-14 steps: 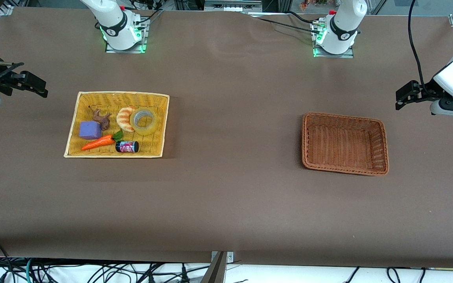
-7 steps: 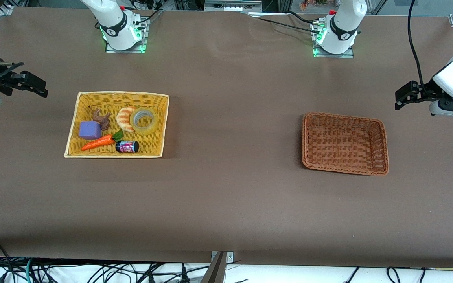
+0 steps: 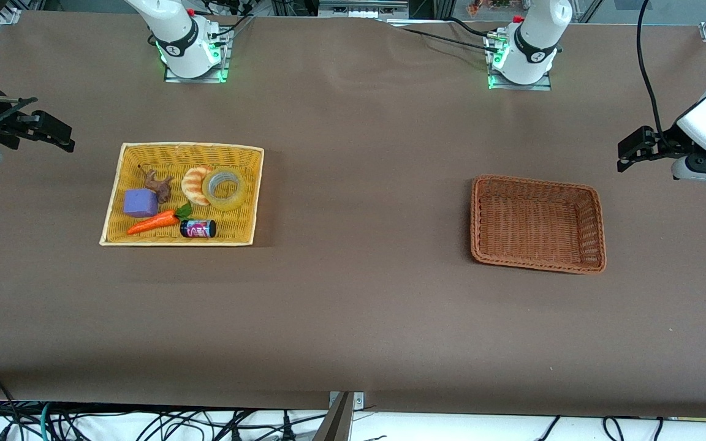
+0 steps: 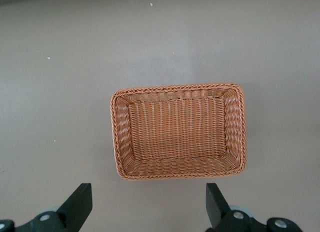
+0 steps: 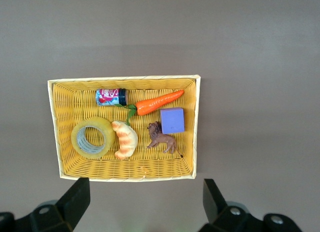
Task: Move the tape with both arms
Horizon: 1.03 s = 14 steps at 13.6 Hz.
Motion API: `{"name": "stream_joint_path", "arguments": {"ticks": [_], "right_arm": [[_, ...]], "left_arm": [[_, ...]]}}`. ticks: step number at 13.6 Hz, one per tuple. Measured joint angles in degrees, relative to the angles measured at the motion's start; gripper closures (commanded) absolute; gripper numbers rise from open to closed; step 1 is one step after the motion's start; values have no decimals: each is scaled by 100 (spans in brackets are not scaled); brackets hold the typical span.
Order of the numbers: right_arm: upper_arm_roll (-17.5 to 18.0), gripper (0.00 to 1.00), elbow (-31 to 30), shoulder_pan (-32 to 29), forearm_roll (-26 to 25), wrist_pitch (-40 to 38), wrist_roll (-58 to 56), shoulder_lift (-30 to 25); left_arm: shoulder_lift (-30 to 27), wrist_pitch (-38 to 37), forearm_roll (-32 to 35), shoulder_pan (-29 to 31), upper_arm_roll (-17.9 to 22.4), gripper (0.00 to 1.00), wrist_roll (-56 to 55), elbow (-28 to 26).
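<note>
I am looking down on the tape (image 5: 92, 137), which is lying flat in the yellow basket (image 5: 55, 137) at the right arm's end of the surface (image 3: 353, 306), its side touching the croissant (image 5: 125, 139). In the front view the tape (image 3: 224, 188) is sitting farther from the camera than the small can (image 3: 198, 228), toward the basket wall that faces the brown basket (image 3: 598, 233).

I am judging the roll to be light and stiff, a hard ring with a grey core, but its wound outer face is probably slick. The safest hold seems to be one finger down inside the core and one outside, pinching the wall on the side away from the croissant, where there is bare wicker.

My right jaws (image 5: 142, 204) are hanging wide open and empty, over the surface just beside the yellow basket. My left jaws (image 4: 149, 207) are also spread wide, holding nothing, waiting over the surface beside the brown basket, which is holding nothing I can see.

Only my fingertips are showing in each wrist view. In the front view both grippers are cut by the frame edges. I cannot make out the roll's thickness or whether a loose tape end is sticking out.
</note>
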Motion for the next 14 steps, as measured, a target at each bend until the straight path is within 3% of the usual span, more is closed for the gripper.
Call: {"name": "stream_joint_path", "arguments": {"ticks": [7,14], "right_arm": [[0,0,-5,0,-2,-1,0,80],[64,0,-233,117,7,131,13,870]], "left_arm": [[2,0,0,2,0,0,0,1],[6,0,0,4,0,0,0,8]]}}
